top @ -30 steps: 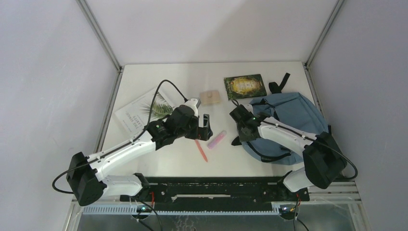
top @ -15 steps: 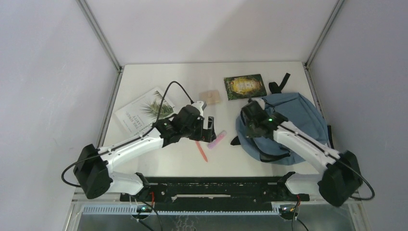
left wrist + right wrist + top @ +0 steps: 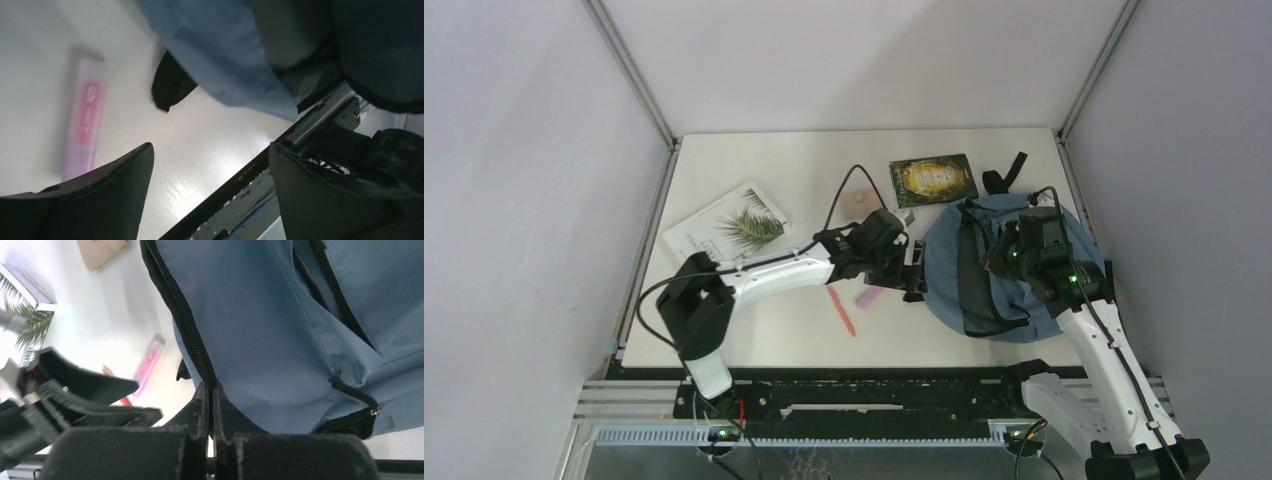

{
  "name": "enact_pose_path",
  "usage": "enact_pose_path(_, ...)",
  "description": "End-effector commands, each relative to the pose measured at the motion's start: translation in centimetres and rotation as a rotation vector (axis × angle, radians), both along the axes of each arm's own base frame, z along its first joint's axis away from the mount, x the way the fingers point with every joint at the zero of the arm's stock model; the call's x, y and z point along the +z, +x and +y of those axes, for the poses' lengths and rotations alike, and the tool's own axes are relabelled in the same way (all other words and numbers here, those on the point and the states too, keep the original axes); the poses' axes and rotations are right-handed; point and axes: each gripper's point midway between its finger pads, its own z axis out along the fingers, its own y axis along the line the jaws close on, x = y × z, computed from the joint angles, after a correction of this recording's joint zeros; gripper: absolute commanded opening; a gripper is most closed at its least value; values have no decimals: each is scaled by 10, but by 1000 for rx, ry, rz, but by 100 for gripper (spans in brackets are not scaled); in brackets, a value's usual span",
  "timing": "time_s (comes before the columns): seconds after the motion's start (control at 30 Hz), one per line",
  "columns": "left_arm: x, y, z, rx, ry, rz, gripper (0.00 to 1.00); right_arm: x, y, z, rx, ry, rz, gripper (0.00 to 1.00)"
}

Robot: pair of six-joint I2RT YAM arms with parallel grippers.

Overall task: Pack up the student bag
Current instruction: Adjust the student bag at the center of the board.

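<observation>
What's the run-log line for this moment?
right claw: shut on blue backpack, zipper edge | left claw: open, empty, beside backpack | pink tube: not packed

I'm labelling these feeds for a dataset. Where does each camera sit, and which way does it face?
Top: above and behind the arm bases, looking down at the table; left arm and right arm show.
Left wrist: low over the table, facing the bag and pink tube; open left hand frames it.
Right wrist: against the bag's zipper edge; right hand shut on it.
Both wrist views share bag and tube.

The student bag [image 3: 220, 55] is blurred, cut off at top.
</observation>
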Motion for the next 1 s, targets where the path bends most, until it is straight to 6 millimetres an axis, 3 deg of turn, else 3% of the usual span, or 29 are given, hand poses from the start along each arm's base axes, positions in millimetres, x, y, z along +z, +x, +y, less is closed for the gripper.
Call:
enact_pose_path(0.0,-2,5,-33,0,-28,49,87,9,-5,8,14,65,-19,0)
enact_pose_path(0.27,-21,16,-59,-12,5,49,79,22,-7,13,25,113,-68,0)
enact_pose_path(0.33,-33,20,-64,-22,48,67,72,26,-7,13,19,122,-84,0)
enact_pose_path(0.47,-45,27,-71,-31,88,83,38,29,-11,7,-33,125,-92,0)
enact_pose_path(0.6,-31,43,-63,-8,78,43,1,32,-21,0,-76,121,-62,0)
enact_pose_path(0.8,-15,82,-31,23,59,6,0,44,-43,-4,-145,166,-6,0)
enact_pose_path(0.97,-21,79,-36,-70,52,40,1,43,-46,7,-182,265,33,0)
